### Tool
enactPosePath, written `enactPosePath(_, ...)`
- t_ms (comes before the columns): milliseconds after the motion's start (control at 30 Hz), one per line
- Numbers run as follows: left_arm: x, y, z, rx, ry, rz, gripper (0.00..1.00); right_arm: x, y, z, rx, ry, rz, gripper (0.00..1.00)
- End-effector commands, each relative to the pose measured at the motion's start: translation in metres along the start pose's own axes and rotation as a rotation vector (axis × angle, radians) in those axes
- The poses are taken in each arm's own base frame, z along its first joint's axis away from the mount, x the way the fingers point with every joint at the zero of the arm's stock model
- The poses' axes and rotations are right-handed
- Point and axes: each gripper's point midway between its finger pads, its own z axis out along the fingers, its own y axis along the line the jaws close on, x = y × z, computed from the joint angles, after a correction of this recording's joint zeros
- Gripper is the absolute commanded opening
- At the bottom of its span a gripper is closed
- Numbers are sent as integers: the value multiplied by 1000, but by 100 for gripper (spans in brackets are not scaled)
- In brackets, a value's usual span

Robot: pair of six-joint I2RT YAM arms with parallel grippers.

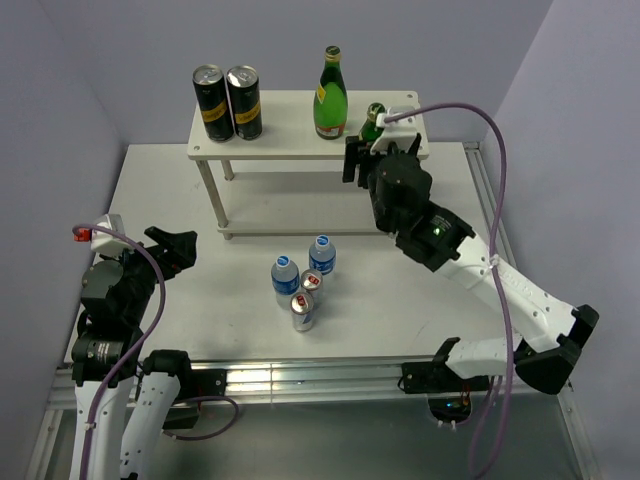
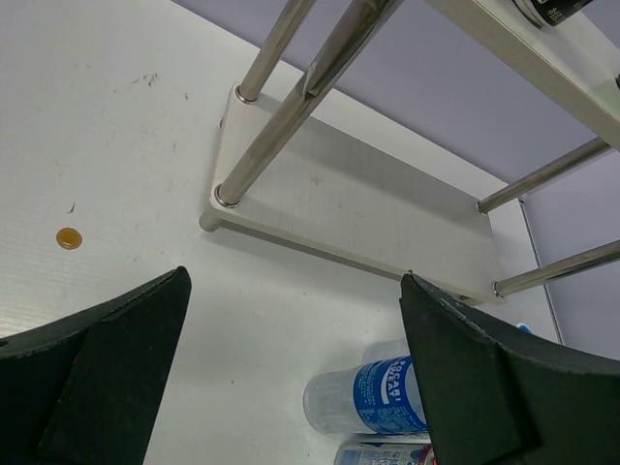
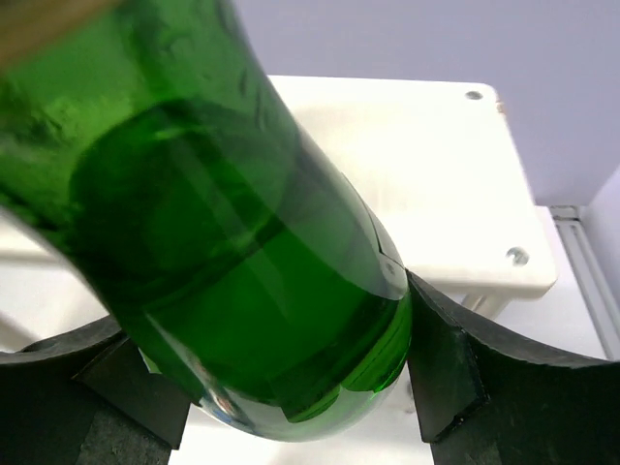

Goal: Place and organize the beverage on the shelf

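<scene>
The white two-tier shelf (image 1: 300, 140) stands at the back. One green glass bottle (image 1: 330, 95) stands on its top board. My right gripper (image 1: 366, 148) is shut on the second green bottle (image 1: 373, 121) at the right end of the top board. In the right wrist view that bottle (image 3: 242, 242) fills the space between my fingers (image 3: 455, 373), tilted, its base below the board's near edge (image 3: 436, 184). Two blue-labelled water bottles (image 1: 285, 278) (image 1: 321, 254) and two slim silver cans (image 1: 311, 284) (image 1: 303, 312) stand on the table. My left gripper (image 1: 175, 250) is open and empty, left of them.
Two taller black cans with gold bands (image 1: 228, 102) stand at the left end of the top board. The left wrist view shows the lower board (image 2: 358, 203), thin metal legs (image 2: 291, 116), a water bottle (image 2: 373, 397) and a can top (image 2: 383, 453).
</scene>
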Motion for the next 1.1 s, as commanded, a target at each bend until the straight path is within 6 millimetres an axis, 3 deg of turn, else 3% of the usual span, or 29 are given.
enactPosePath(0, -7, -3, 1, 13, -27, 14, 97, -60, -10, 12, -26, -128, 127, 0)
enactPosePath(233, -7, -3, 1, 13, -27, 14, 97, -58, -22, 51, -3, -117, 166, 0)
enactPosePath(500, -7, -3, 1, 16, -27, 14, 97, -49, -19, 87, 15, -93, 167, 0)
enactPosePath(667, -8, -3, 0, 12, -31, 13, 97, -45, -23, 102, 42, -86, 149, 0)
enactPosePath(1067, -7, -2, 1, 12, -27, 14, 97, -9, -34, 129, 134, -41, 117, 0)
